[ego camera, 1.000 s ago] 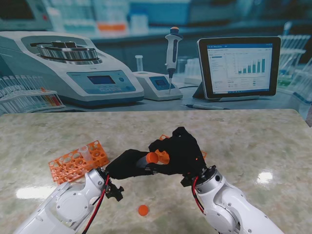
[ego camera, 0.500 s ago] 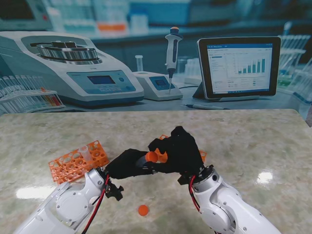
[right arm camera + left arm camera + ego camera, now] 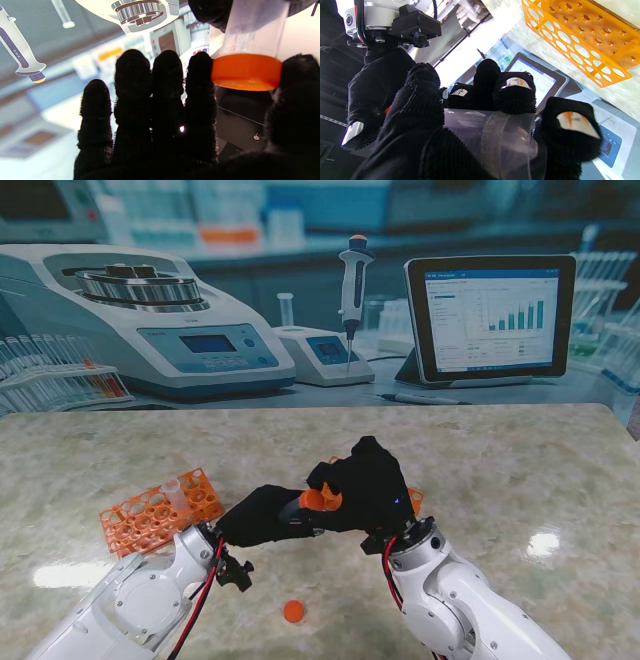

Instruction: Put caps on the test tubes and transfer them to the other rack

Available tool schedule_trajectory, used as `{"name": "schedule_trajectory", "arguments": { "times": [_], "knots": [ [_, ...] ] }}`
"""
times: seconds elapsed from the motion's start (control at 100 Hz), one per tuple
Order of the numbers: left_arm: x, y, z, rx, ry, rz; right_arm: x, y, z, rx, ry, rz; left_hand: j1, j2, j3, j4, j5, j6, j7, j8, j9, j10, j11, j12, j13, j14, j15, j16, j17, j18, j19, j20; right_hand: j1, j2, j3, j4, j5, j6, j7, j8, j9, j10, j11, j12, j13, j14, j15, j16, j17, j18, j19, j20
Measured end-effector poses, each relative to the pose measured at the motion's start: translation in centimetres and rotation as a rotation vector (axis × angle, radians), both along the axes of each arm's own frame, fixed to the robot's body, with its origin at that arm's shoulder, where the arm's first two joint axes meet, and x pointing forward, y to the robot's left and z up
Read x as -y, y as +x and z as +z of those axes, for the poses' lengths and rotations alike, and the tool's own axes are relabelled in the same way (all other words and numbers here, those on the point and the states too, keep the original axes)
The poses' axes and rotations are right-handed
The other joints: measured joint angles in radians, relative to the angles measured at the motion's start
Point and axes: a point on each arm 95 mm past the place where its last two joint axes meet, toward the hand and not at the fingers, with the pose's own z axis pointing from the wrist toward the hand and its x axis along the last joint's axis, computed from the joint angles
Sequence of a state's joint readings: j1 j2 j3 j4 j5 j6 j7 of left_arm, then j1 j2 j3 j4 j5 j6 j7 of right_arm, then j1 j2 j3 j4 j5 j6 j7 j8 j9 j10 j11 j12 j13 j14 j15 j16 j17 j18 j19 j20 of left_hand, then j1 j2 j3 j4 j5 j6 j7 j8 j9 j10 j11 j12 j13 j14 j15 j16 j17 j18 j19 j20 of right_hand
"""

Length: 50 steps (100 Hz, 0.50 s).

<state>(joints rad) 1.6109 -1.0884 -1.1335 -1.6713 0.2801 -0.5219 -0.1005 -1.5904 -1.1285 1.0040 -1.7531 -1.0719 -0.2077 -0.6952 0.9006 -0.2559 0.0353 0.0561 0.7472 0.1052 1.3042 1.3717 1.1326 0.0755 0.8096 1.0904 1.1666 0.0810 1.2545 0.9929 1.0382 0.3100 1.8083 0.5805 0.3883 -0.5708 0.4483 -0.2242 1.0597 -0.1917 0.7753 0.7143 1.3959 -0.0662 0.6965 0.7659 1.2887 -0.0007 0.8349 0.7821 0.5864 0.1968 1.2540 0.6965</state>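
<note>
Orange cap (image 3: 318, 499) is going onto the tube between both hands; spare cap (image 3: 293, 611) and rack (image 3: 160, 510) tube are waiting. Left hand (image 3: 425, 125) is gripping tube (image 3: 495, 135). Right hand (image 3: 160, 120) is pinching the cap; transfer not started.

The two hands (image 3: 320, 500) are sitting close together in the middle, blocking the way between the orange rack (image 3: 160, 511) on the left and the other rack (image 3: 414, 498) behind them. A loose cap (image 3: 293, 611) is lying nearer to me, with bare table (image 3: 520, 470) lying open on the right.
</note>
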Motion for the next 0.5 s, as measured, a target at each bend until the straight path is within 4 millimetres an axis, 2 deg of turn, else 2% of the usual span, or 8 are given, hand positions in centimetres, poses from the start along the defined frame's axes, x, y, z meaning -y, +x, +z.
{"name": "schedule_trajectory", "arguments": {
  "times": [0.18, 0.31, 0.5],
  "knots": [
    [0.02, 0.00, 0.02, 0.001, -0.001, 0.000, -0.09, 0.10, -0.12, 0.003, 0.010, -0.005, 0.000, 0.000, 0.000, 0.000, 0.000, 0.000, 0.000, 0.000, 0.000, 0.000, 0.000, 0.000, 0.000, 0.000, 0.000, 0.000, 0.000, 0.000, 0.000, 0.000, -0.034, 0.000, 0.032, 0.020, 0.040, -0.002, 0.011, 0.067, 0.004, 0.000, 0.039, 0.010, 0.007, 0.000, 0.040, 0.000, 0.004, 0.000, 0.011, 0.002],
    [0.03, 0.00, 0.04, 0.001, -0.001, -0.001, -0.21, 0.19, -0.19, 0.001, 0.017, -0.005, 0.000, 0.000, 0.000, 0.000, 0.000, 0.000, 0.000, 0.000, 0.000, 0.000, 0.000, 0.000, 0.000, 0.000, 0.000, 0.000, 0.000, 0.000, 0.000, 0.000, -0.064, 0.000, 0.066, 0.046, 0.072, -0.001, 0.011, 0.161, 0.014, -0.001, 0.064, 0.010, 0.008, 0.000, 0.069, 0.000, 0.011, -0.001, 0.020, 0.002],
    [0.03, 0.00, 0.05, 0.001, -0.001, -0.001, -0.38, 0.35, -0.28, -0.007, 0.024, -0.006, 0.000, 0.000, 0.000, 0.000, 0.000, 0.000, 0.000, 0.000, 0.000, 0.000, 0.000, 0.000, 0.000, 0.000, 0.000, 0.000, 0.000, 0.000, 0.000, 0.000, -0.094, 0.000, 0.080, 0.062, 0.109, -0.007, 0.043, 0.188, 0.015, -0.003, 0.112, 0.011, 0.010, 0.000, 0.114, 0.000, 0.018, -0.001, 0.027, 0.012]
  ]
}}
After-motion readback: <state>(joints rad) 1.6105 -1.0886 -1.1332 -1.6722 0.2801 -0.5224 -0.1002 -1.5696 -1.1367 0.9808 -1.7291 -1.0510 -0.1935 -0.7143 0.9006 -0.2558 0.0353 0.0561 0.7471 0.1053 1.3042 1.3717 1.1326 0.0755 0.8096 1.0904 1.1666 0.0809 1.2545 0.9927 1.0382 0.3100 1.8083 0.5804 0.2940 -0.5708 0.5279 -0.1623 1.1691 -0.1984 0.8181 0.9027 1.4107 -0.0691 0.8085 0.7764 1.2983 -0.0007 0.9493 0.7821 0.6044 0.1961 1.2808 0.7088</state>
